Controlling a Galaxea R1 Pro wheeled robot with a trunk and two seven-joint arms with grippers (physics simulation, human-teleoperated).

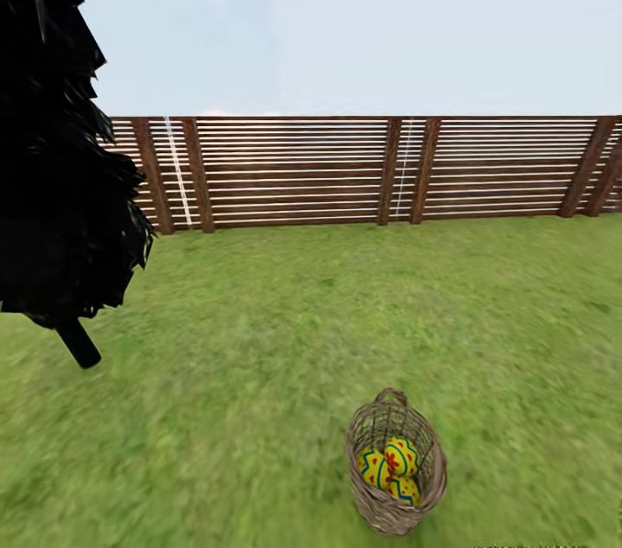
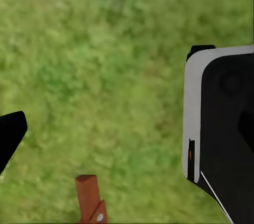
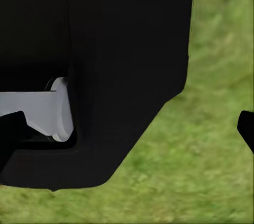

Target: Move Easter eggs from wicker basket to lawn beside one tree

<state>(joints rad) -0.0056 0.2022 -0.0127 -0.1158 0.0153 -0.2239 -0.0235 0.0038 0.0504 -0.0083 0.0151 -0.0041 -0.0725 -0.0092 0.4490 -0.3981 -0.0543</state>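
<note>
The wicker basket [image 1: 396,463] sits on the lawn [image 1: 259,375], holding the Easter eggs [image 1: 390,467]. Both my hands are empty. Reaching in carelessly could tip the light basket.

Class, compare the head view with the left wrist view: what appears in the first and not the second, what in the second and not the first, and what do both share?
Head view: the wicker basket sitting on the grass with the Easter eggs inside it, a brown slatted fence, a dark narrow tree at the left, and sky.

Left wrist view: a black fingertip at one edge, a black-and-grey robot body part and a small reddish-brown piece.

Both share the green lawn.
</note>
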